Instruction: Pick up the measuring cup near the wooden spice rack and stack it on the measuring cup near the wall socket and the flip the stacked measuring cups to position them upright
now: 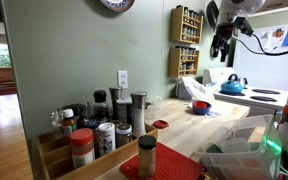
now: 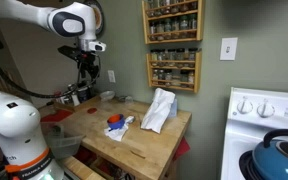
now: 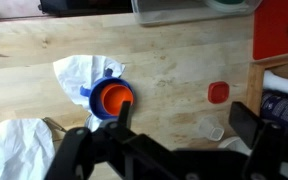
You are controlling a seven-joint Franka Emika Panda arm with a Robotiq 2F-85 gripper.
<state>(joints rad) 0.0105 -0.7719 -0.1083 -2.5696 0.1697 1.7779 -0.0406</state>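
Note:
In the wrist view an orange measuring cup [image 3: 111,98] sits nested in a blue one [image 3: 87,92] on a white cloth [image 3: 76,72] on the wooden table [image 3: 174,60]. A small clear cup [image 3: 212,130] lies further right. My gripper [image 3: 184,122] is open and empty, high above the table, with its fingers on either side of the clear cup's area. The stacked cups also show in both exterior views [image 1: 200,106] [image 2: 114,122], and the gripper [image 1: 222,42] [image 2: 87,72] hangs well above them.
A red lid [image 3: 218,92] lies on the table. A wooden spice rack [image 2: 172,40] hangs on the wall, with a wall socket [image 2: 227,48] beside it. A crumpled white cloth [image 2: 159,110] and a stove with a blue kettle [image 2: 281,152] stand nearby. Spice bottles [image 1: 104,125] crowd one counter end.

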